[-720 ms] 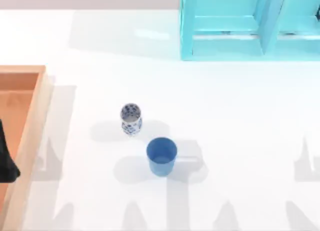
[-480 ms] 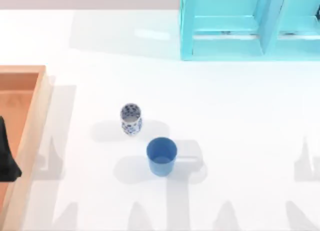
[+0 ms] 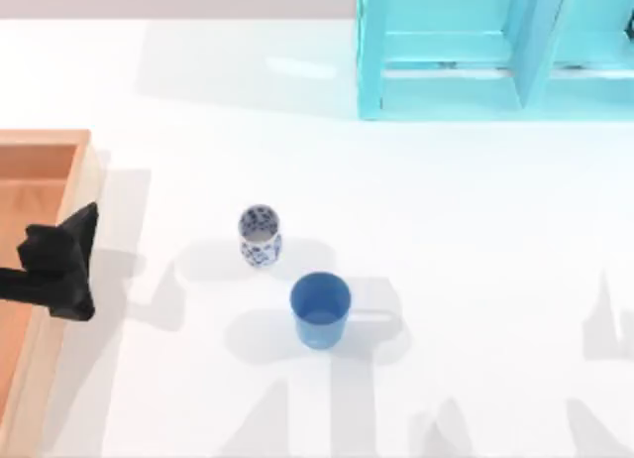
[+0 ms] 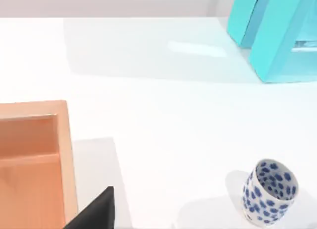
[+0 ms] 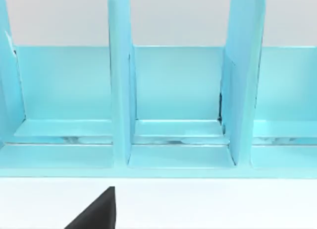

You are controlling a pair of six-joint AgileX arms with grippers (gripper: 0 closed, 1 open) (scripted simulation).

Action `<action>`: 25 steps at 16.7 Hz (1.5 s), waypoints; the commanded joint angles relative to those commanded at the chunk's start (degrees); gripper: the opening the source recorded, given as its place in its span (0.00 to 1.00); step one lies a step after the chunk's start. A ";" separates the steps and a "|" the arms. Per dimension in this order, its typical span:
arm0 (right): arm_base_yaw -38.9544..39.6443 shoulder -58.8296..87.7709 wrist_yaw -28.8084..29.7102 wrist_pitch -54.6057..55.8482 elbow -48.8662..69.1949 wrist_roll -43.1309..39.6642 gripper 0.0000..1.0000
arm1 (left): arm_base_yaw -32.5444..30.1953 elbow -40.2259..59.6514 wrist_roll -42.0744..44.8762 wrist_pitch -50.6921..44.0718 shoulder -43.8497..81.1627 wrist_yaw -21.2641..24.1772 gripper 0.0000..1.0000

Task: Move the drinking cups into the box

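Cups wait untouched near the middle of the white surface [image 3: 475, 240], but starting from the jaws: the left gripper [image 3: 61, 262] hangs over the right rim of the box [image 3: 61, 171], at the left edge of the surface, and whether its jaws are apart or together I cannot tell. It carries nothing that can be seen. A dark fingertip [image 4: 96, 211] of it shows in the left wrist view, just beside the box wall [image 4: 64, 154].

Outward from there, the white cup with the blue pattern [image 3: 260, 236] stands upright, well to the right of the box; it also shows in the left wrist view [image 4: 270, 192]. The plain blue cup [image 3: 320, 309] stands upright near it, toward the front and right, the two apart.

A turquoise cabinet [image 3: 495, 52] sits at the back right. The right wrist view faces its open compartments [image 5: 173, 100].
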 joint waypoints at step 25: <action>0.00 0.00 0.00 0.00 0.00 0.00 1.00 | -18.78 94.88 -24.37 -64.46 99.55 -4.05 1.00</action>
